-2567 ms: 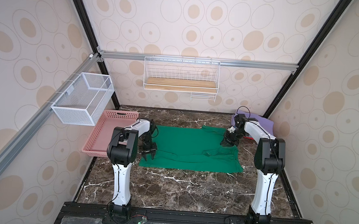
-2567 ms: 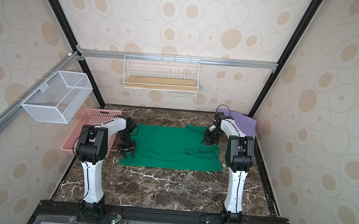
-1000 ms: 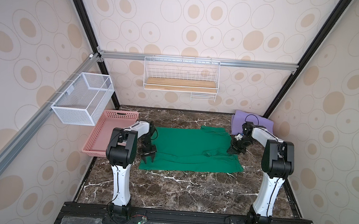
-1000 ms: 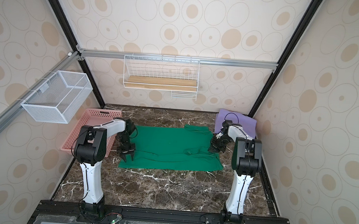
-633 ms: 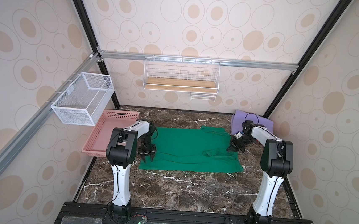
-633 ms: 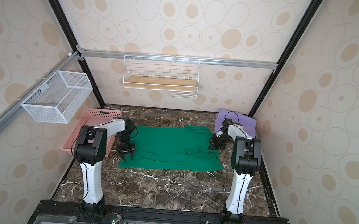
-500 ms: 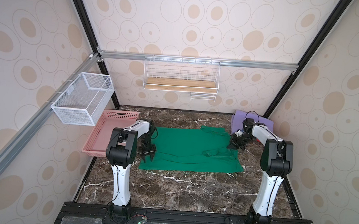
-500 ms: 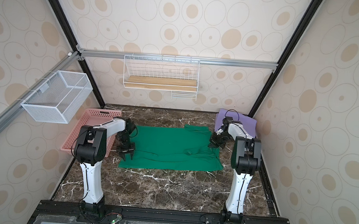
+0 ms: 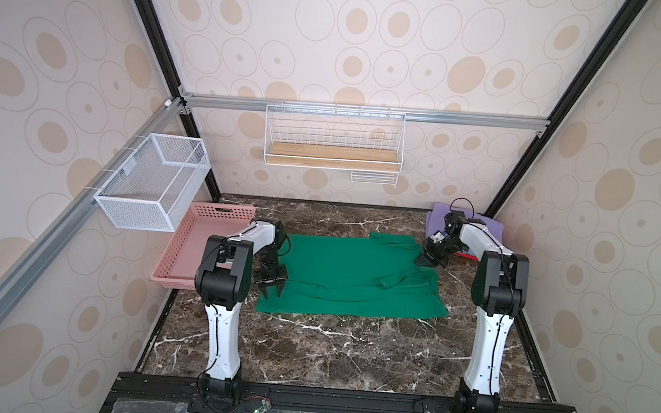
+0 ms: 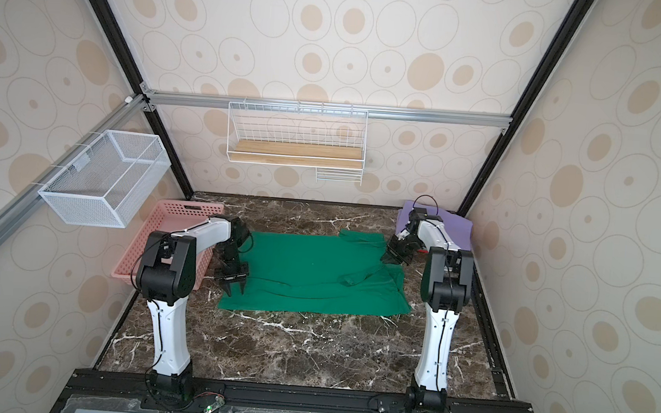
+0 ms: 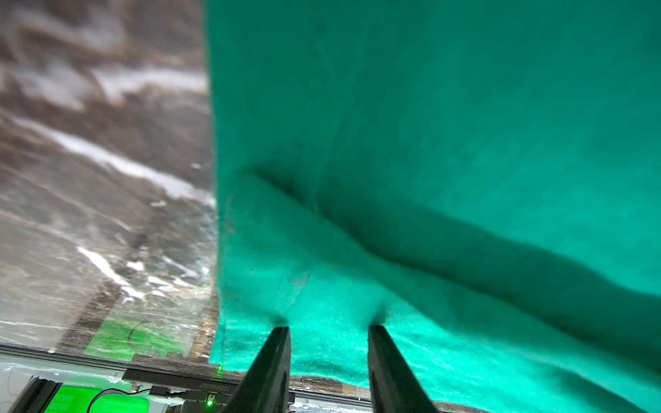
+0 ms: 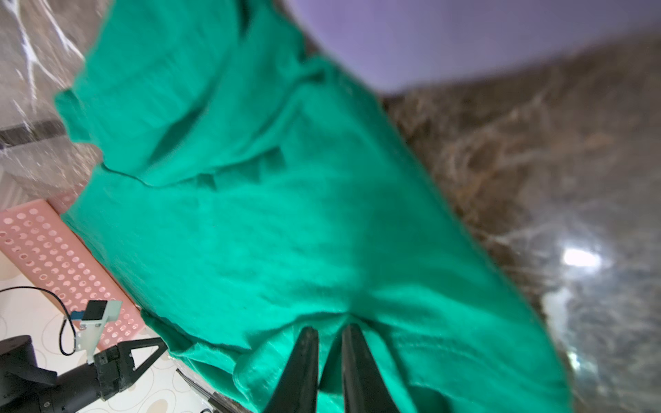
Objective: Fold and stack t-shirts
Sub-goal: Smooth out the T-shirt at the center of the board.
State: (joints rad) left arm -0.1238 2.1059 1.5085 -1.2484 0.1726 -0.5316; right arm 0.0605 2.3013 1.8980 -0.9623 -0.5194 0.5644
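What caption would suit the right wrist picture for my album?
Right tool, fingers nearly together, at a puckered fold of the green t-shirt, lavender t-shirt and pink basket beyond.

Bright, even top views; blurred wrist views, glare on the marble tabletop (image 12: pixel 579 257).

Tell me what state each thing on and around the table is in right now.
Green shirt: spread on the table, right end rumpled.
Purple shirt: folded, back right corner.
Red shirt: mostly hidden, only a sliver shows.
Pink basket: empty.
Wire basket: empty.
Left hand: open, tips on the green shirt.
Right hand: nearly closed, empty, just over the green shirt.
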